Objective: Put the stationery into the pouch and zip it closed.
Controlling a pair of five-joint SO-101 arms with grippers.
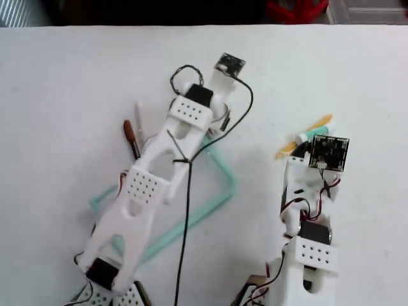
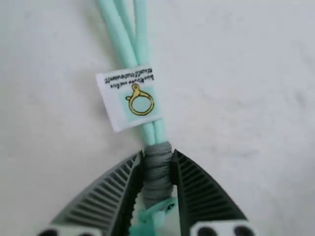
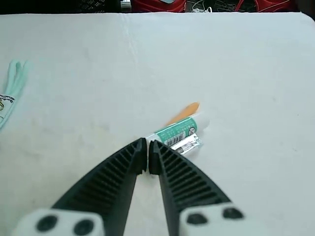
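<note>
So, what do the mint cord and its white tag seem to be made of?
The mint cord looks like smooth rubbery plastic: round, even, slightly glossy. The white tag looks like printed paper or thin film, flat with crisp edges.

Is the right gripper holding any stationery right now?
No, the right gripper is shut on nothing; the green-labelled tube lies beyond it.

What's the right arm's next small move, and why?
Probably open the right gripper and ease forward: its fingers are shut just short of the green-labelled tube, while the left gripper grips the mint strap.
</note>
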